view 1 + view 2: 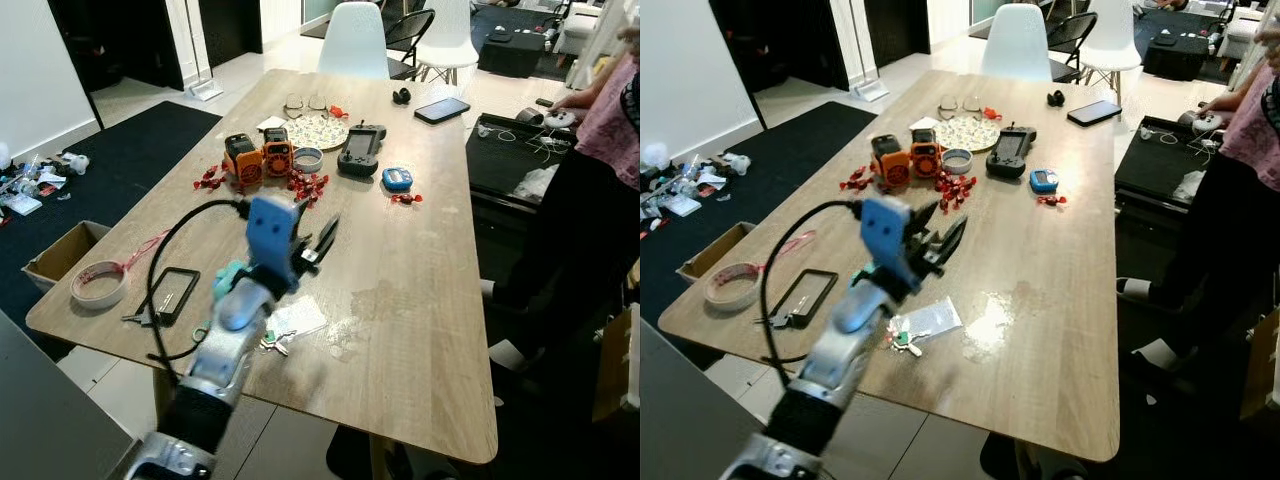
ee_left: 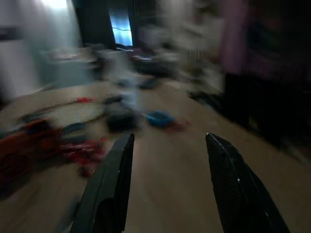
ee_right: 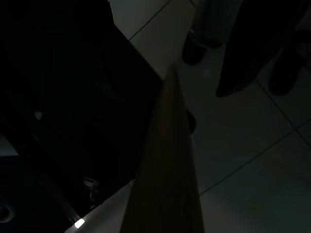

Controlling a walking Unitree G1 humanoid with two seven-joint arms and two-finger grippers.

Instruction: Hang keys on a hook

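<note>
Keys [image 1: 902, 340] are sitting near the front edge of the wooden table [image 1: 1060, 330], right beside a plastic bag [image 1: 930, 320], and my left gripper [image 1: 936, 243] hangs spread and empty over the table further back than them, so I'd bring it back, point it down and pinch the ring.

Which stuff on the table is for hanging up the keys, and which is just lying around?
For the job:
keys, near the table's front edge
left tool, open, above the table

Just lying about:
tape roll
black phone case
orange gadgets
red candies
patterned plate
game controller
phone

I can't see a hook.
</note>
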